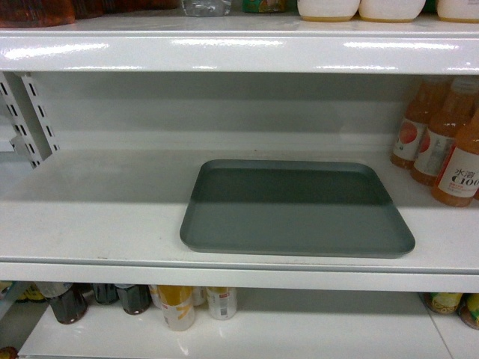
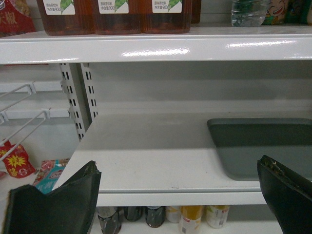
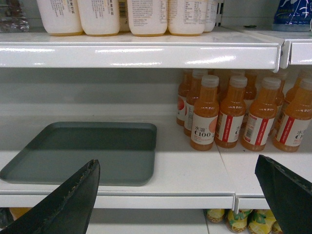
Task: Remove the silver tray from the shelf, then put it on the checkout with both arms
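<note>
The grey-green tray (image 1: 297, 208) lies flat on the white shelf (image 1: 97, 217), its near rim close to the front lip, untouched by either arm. Orange juice bottles (image 3: 234, 114) stand just right of it, white jugs (image 3: 126, 14) on the board above. The left gripper (image 2: 178, 200) and right gripper (image 3: 175, 197) hang in front of the shelf edge, jaws spread wide and holding nothing. Cans and dark bottles (image 1: 135, 299) line the shelf below.

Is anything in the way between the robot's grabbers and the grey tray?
Nothing visible blocks either end effector. The grey-green tray lies flat on the shelf, with bare shelf board in front of it. The orange juice bottles stand off to the tray's right, apart from it. Both end effectors are open, short of the shelf.
</note>
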Motion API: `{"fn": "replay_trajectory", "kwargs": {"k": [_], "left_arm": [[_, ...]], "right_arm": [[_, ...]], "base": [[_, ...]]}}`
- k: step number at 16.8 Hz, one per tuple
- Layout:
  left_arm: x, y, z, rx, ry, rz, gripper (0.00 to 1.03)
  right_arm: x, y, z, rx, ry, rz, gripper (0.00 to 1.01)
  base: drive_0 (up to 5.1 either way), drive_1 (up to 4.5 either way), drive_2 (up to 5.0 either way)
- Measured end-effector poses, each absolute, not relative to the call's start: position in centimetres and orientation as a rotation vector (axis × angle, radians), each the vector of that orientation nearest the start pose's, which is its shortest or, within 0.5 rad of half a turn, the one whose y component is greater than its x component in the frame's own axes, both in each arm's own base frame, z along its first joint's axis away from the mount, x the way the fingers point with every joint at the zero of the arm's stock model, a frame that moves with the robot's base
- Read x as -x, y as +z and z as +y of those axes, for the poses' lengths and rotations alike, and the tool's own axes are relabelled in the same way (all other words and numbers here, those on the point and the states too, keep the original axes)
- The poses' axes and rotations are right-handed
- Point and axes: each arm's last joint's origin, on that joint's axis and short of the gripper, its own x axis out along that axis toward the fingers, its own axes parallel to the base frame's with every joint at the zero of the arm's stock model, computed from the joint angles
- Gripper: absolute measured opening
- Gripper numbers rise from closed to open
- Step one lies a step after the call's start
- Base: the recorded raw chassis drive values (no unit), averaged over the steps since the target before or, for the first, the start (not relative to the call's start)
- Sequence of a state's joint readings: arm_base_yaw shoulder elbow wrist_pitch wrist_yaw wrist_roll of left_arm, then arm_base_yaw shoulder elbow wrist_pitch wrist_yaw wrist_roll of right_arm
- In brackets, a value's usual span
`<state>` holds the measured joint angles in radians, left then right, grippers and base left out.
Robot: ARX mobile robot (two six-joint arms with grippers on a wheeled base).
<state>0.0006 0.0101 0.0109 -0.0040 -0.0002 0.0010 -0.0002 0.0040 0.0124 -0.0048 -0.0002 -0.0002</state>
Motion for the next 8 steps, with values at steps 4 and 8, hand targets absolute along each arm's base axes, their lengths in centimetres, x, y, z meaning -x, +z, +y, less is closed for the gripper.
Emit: {"fn": "replay_trajectory", "kwargs": {"k": [4,8], "left_arm": [[-9.77,16.6,0.01,-0.001,0.001,0.003,0.98],[-9.77,16.6,0.01,-0.001,0.001,0.003,0.98]], "right_arm": [[-9.72,16.7,0.0,0.0,0.0,-0.004,0.98],[-9.72,16.7,0.0,0.0,0.0,-0.004,0.98]], "base": [[0.0,0.0,0.0],[0.0,0.0,0.0]]}}
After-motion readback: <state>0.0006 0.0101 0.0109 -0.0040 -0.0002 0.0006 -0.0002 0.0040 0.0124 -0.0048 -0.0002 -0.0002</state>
